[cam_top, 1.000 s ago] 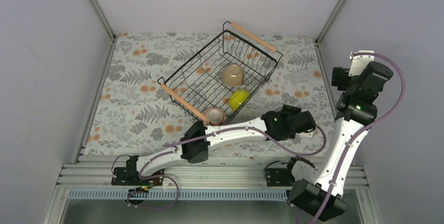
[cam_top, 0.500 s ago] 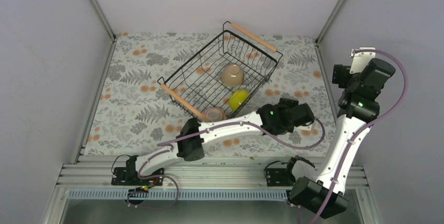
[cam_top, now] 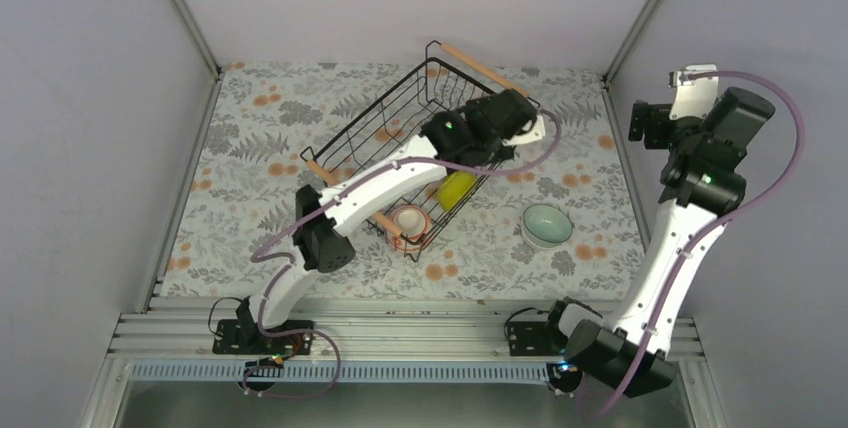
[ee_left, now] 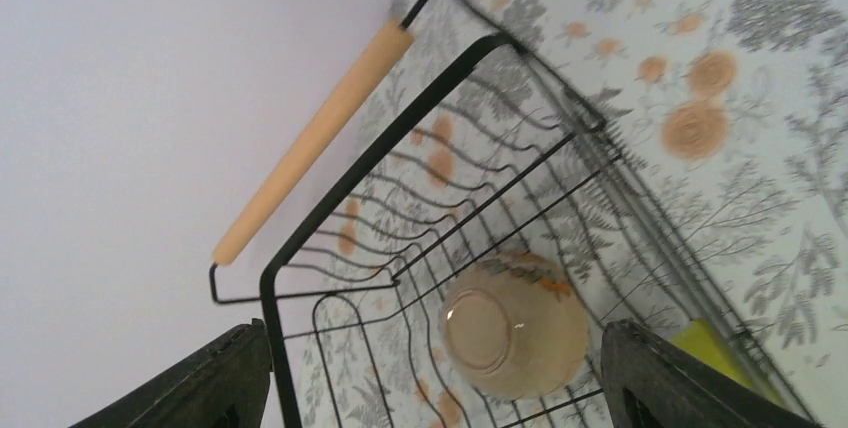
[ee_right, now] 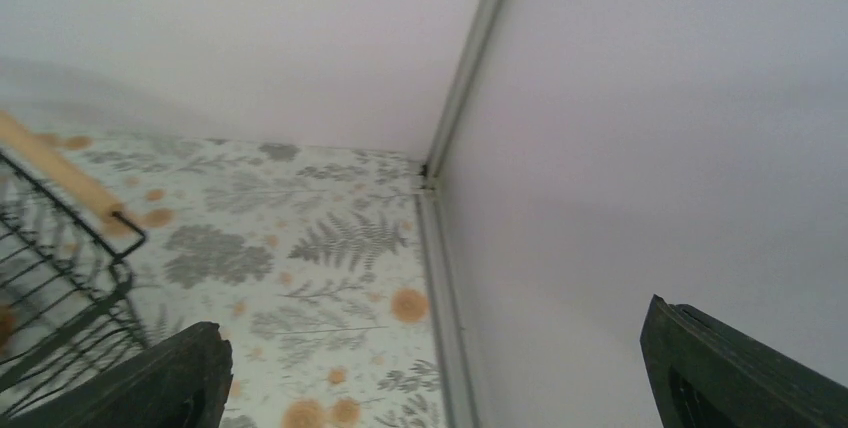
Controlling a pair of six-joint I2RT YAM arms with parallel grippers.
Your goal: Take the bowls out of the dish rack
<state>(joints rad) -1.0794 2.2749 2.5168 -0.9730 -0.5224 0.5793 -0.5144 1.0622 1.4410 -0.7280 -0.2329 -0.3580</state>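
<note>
The black wire dish rack [cam_top: 365, 153] stands mid-table with wooden handles. My left gripper [cam_top: 455, 133] hangs over its far right part, open and empty. In the left wrist view the tan bowl [ee_left: 515, 323] lies upside down in the rack [ee_left: 350, 183], below and between my open fingers [ee_left: 215, 378]; my arm hides it from the top view. The yellow-green bowl [cam_top: 457, 188] and the pinkish bowl [cam_top: 410, 225] lie in the rack's near end. The pale mint bowl [cam_top: 547, 225] sits upright on the table, right of the rack. No white bowl shows. My right gripper [cam_top: 648, 123] is open and empty, raised by the right wall.
The floral tablecloth [cam_top: 250, 198] covers the table. Walls close in on the left, back and right, with a metal post [ee_right: 470, 58] in the far right corner. The rack's far handle [ee_right: 60, 173] shows at the left of the right wrist view.
My left arm swung from the near right of the table to above the rack. The mint bowl now shows where the gripper was. My right arm rose slightly.
</note>
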